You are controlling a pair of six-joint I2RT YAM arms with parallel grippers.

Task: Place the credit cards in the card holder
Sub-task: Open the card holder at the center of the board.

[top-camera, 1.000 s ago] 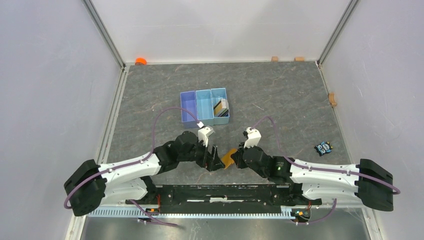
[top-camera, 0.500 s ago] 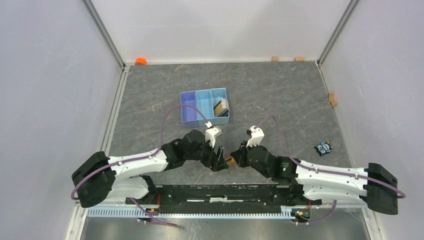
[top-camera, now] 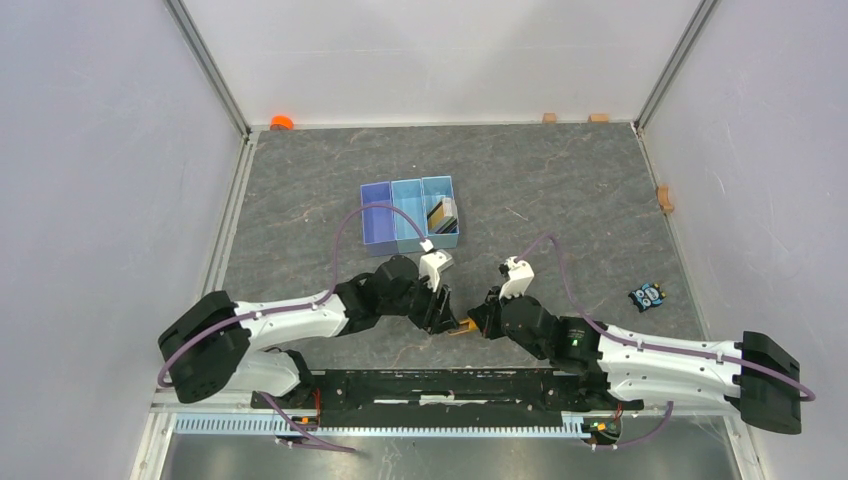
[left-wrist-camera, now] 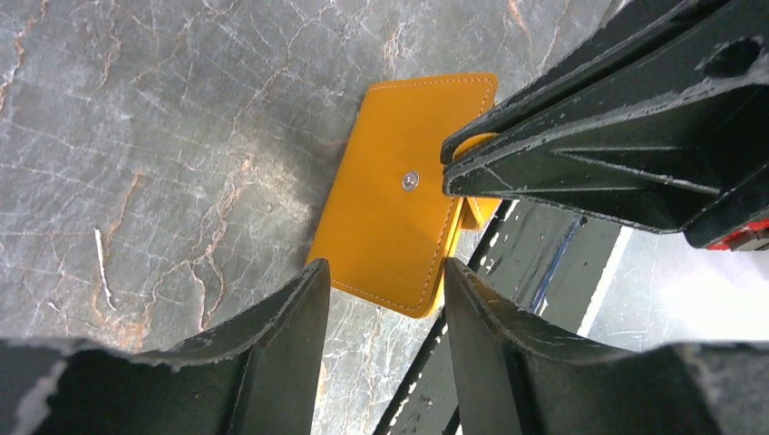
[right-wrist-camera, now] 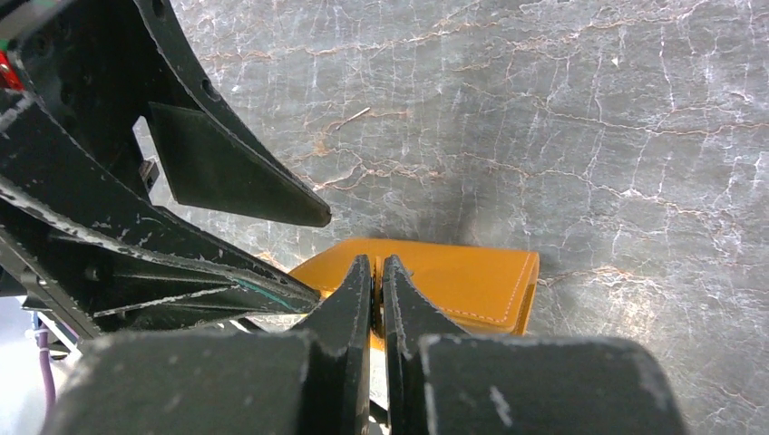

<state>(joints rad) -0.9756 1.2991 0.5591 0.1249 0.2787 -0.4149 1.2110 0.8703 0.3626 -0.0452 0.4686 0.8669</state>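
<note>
The card holder (left-wrist-camera: 399, 195) is a closed orange wallet with a metal snap, held up above the grey table near its front edge. My right gripper (right-wrist-camera: 377, 263) is shut on its little clasp tab (left-wrist-camera: 473, 145). My left gripper (left-wrist-camera: 383, 270) is open, its two fingertips (left-wrist-camera: 313, 281) standing either side of the wallet's near end; I cannot tell whether they touch it. From above, only a sliver of the card holder (top-camera: 465, 325) shows between the left gripper (top-camera: 445, 312) and the right gripper (top-camera: 479, 322). The credit cards (top-camera: 441, 212) stand in the right compartment of a blue tray.
The blue three-compartment tray (top-camera: 378, 215) sits mid-table behind the arms. A small black-and-blue gadget (top-camera: 648, 296) lies at the right. An orange cap (top-camera: 281, 122) and small wooden blocks (top-camera: 549, 117) lie along the back edge. The black base rail (left-wrist-camera: 535, 263) runs just beside the wallet.
My left gripper has swung right onto the wallet and its jaws have narrowed. The wallet, held by the right gripper, shows less from above.
</note>
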